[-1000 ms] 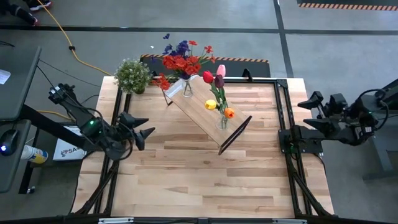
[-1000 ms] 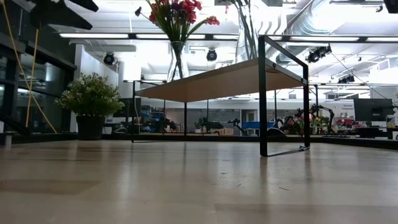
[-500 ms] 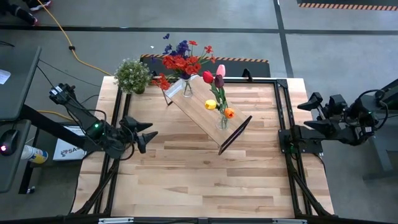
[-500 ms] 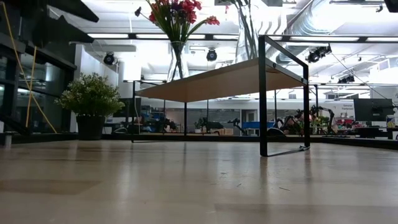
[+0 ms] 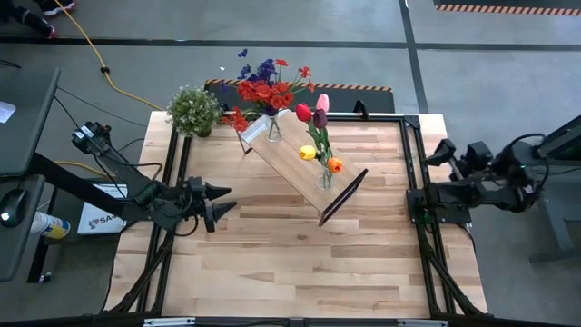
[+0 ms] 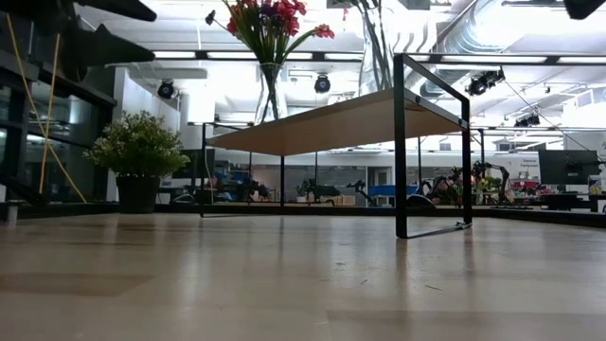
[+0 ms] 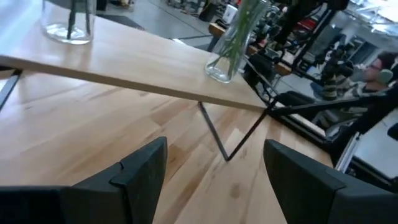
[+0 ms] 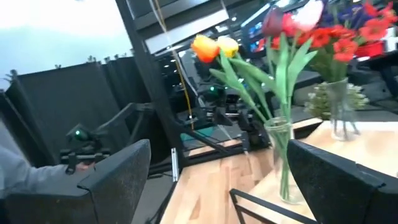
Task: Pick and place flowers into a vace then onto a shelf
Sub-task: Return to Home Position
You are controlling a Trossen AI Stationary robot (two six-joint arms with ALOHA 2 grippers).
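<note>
The shelf (image 5: pixel 295 162) stands slantwise on the table's far half, resting on its black end frames. Two glass vases stand on it. The far one (image 5: pixel 272 127) holds red and purple flowers (image 5: pixel 268 91). The nearer one (image 5: pixel 325 177) holds tulips (image 5: pixel 318 136). My left gripper (image 5: pixel 222 202) is open above the table's left part, pointing toward the shelf (image 7: pixel 137 62), with nothing between its fingers (image 7: pixel 214 162). My right gripper (image 5: pixel 443 168) is open beyond the table's right edge and faces the tulip vase (image 8: pixel 280 155).
A bushy green potted plant (image 5: pixel 193 111) stands at the table's far left corner. Black frame rails run along the left and right table edges (image 5: pixel 172 173). Bare plank surface lies near of the shelf (image 5: pixel 300 263). An orange cable crosses the floor beyond the table (image 5: pixel 109 68).
My left gripper has sunk and edged toward the shelf, tipping and rolling so that its fingers now point more level. My right gripper has shifted a little toward the table's right edge. Both stay open. Shelf, vases and flowers have not moved.
</note>
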